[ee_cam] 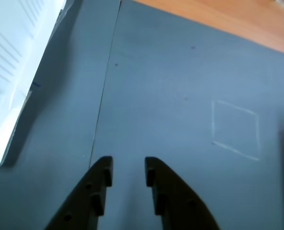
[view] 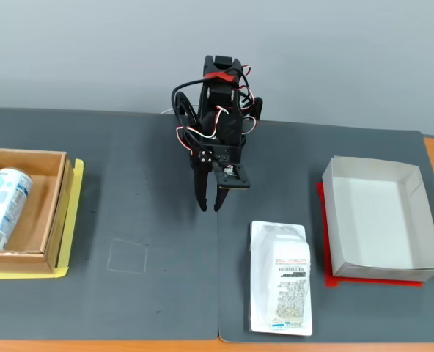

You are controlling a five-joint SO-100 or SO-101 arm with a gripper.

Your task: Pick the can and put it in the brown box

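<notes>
In the fixed view the can (view: 2, 206), white with light-blue artwork, lies on its side inside the brown box (view: 56, 220) at the left edge of the mat. My gripper (view: 209, 208) hangs over the middle of the dark mat, well to the right of the box, fingers pointing down with a small gap and nothing between them. In the wrist view the gripper (ee_cam: 128, 170) is nearly shut and empty above the bare mat; can and box are out of that view.
A flat white plastic package with a barcode label (view: 280, 277) lies front of centre; it shows at the wrist view's left edge (ee_cam: 12, 62). A white-grey tray box on a red underlay (view: 378, 220) stands right. A chalk square (ee_cam: 235, 129) marks the mat (view: 127, 256).
</notes>
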